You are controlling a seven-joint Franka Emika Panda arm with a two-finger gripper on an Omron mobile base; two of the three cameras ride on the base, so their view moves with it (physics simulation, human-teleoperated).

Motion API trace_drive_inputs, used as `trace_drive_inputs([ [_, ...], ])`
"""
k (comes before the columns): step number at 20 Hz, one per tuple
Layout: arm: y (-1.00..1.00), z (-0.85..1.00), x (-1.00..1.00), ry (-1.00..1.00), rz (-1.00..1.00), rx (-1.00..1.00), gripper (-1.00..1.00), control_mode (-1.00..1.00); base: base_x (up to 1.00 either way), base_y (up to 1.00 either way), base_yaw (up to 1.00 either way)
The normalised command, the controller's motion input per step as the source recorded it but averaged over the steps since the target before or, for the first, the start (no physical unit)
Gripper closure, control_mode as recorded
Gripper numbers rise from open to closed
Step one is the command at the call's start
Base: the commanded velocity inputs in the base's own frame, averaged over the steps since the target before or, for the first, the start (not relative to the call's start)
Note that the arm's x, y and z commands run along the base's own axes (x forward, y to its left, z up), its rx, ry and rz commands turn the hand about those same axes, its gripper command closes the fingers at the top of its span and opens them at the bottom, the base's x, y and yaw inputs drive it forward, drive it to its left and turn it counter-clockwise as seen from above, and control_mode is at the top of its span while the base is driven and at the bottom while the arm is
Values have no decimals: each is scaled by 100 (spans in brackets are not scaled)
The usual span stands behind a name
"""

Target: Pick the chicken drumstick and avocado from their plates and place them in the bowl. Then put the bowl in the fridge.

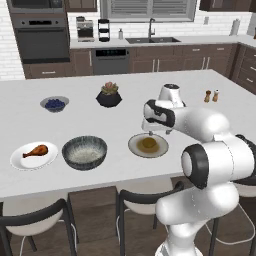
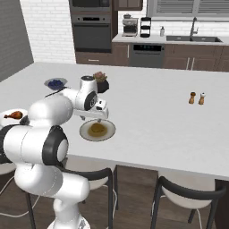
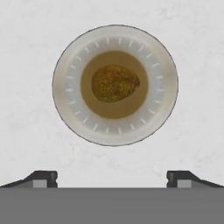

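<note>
In the hand view my gripper [image 3: 111, 179] is open, its two dark fingertips [image 3: 43, 178] wide apart, hanging straight above the beige-rimmed plate [image 3: 65, 87]. The brownish-olive avocado [image 3: 115, 83] lies in that plate's brown centre, untouched. From the left base view the same plate [image 1: 161, 148] with the avocado [image 1: 147, 144] sits near the counter's front edge. The dark grey ribbed bowl [image 1: 84, 151] stands just left of it. Further left, the chicken drumstick [image 1: 36, 150] rests on the white plate [image 1: 20, 161]. The fridge is out of view.
A small blueberry bowl [image 1: 54, 103] and a black plant pot [image 1: 109, 95] stand further back on the island. Salt and pepper shakers [image 1: 211, 95] are at the right. Dark stools [image 1: 145, 200] line the front edge. An oven, dishwasher and sink run along the back wall.
</note>
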Motion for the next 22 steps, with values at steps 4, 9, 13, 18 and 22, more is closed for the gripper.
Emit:
trace_drive_inputs([
  [4, 0, -19, 33, 1, 0, 0, -100, -100, 0, 0, 0],
  [9, 0, -26, 15, 0, 0, 0, -100, -100, 0, 0, 0],
  [13, 0, -51, 38, 0, 0, -2, -100, -100, 0, 0, 0],
  [18, 0, -34, 32, 0, 0, 0, -100, -100, 0, 0, 0],
  [22, 0, -25, 20, 0, 0, 0, -100, -100, 0, 0, 0],
])
